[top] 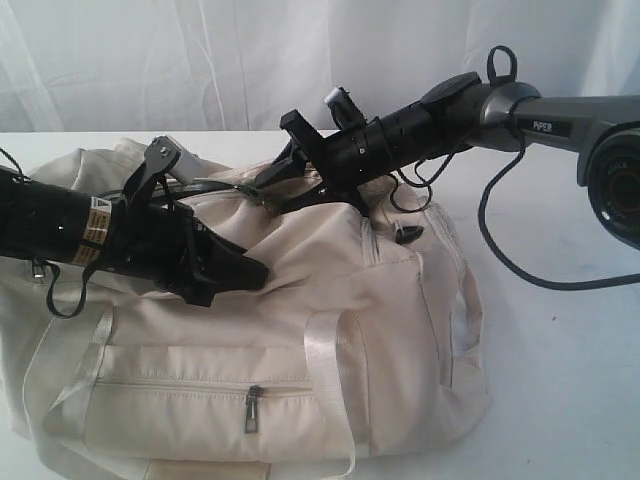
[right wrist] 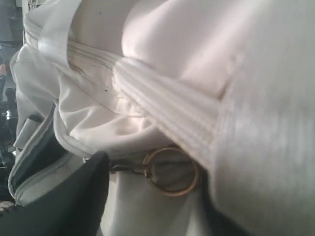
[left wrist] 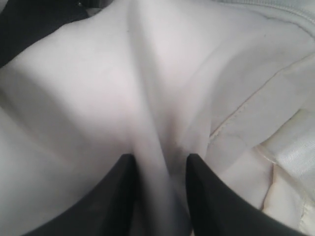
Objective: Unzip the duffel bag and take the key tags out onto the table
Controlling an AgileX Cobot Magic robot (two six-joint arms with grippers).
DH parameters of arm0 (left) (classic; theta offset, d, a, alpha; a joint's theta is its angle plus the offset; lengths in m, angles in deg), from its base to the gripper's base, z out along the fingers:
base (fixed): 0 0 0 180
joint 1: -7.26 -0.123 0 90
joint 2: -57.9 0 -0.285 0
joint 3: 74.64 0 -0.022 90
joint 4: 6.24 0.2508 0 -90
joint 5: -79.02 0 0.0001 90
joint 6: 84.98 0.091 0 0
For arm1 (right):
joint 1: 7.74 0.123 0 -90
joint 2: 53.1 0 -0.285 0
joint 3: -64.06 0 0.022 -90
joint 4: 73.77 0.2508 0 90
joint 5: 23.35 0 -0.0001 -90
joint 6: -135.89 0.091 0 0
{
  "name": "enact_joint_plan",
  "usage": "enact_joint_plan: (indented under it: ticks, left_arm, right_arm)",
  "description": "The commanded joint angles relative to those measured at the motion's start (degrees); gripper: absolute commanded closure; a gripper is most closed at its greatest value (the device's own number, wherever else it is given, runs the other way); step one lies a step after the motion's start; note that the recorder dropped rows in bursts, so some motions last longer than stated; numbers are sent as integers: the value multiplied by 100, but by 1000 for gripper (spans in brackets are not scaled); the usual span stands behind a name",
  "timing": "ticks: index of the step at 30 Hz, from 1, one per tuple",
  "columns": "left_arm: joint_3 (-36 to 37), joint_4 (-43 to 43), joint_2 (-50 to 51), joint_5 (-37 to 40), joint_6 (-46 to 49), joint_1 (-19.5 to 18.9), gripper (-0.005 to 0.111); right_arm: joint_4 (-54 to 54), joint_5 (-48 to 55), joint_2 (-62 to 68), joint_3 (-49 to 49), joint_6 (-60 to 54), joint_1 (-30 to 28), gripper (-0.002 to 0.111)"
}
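Left gripper (left wrist: 158, 167) presses on top of the duffel bag (top: 300, 330), its two black fingers (left wrist: 115, 201) pinching a raised fold of the cream fabric between them. From where I stand, the bag sprawls over the left and middle of the bench (top: 560, 380), nearer the left edge than the right, with bare white surface out towards the right edge. Its front pocket zip (top: 252, 405) is drawn shut, and a pale webbing handle (top: 330, 350) hangs down the front just to the right of the pull. Further right, the right gripper (top: 283, 185) reaches across the top of the bag at the main zip. Up close, one dark finger (right wrist: 74, 196) sits just beside the metal ring pull (right wrist: 171, 171), and a band of webbing (right wrist: 167, 105) lies over the ring's edge. This gripper is partly spread and not pinching anything.
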Motion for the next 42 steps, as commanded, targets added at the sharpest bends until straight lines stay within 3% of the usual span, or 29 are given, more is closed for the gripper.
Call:
enact_joint_plan:
  ticks: [1,7,18,25,42]
  left_arm:
    - [52,84,-10,-71,-30,40,67]
    - [52,84,-10,-61,-30,40,67]
    - [52,84,-10,-61,-30,40,67]
    - [52,84,-10,-49,-30,40,67]
    - [52,84,-10,-49,-30,40,67]
  right_arm:
    - [464,53,148,57,-126,219,54]
    - [1292,119,157,57,-592,341,54]
    - [785,361,157,57,-1446,354,54]
    - [884,834,146,57,-2164,342,72]
    - [1142,942,92,57,-2611,23,85]
